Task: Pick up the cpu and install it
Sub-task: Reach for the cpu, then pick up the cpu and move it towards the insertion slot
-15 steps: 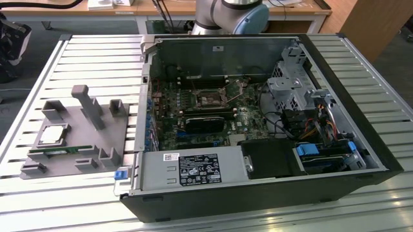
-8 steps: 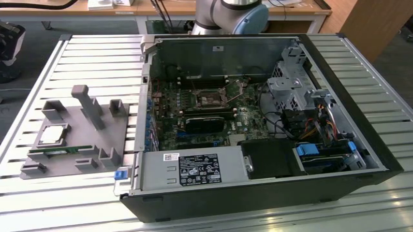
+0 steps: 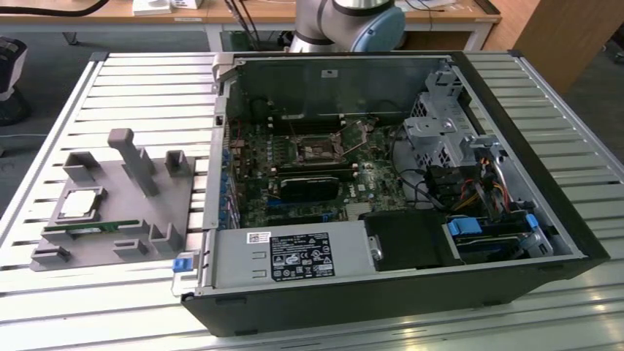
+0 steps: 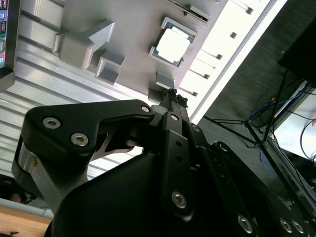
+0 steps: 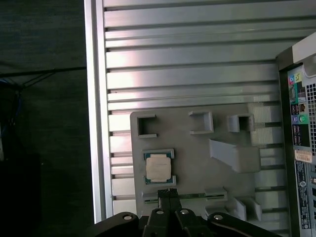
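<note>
Fig. We see the cpu (image 3: 80, 205) lying flat on the grey holder (image 3: 117, 208) on the slatted tabletop (image 3: 146, 80), at the exterior view's left of the open computer case (image 3: 390, 296). In both wrist views the end effector (image 5: 168, 195) (image 4: 172, 96), tips pressed together and empty, hangs near the cpu.

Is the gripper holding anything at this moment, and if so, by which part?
Nothing is held. The gripper is empty, and the silver-topped square cpu lies apart from it on the grey holder plate.
</note>
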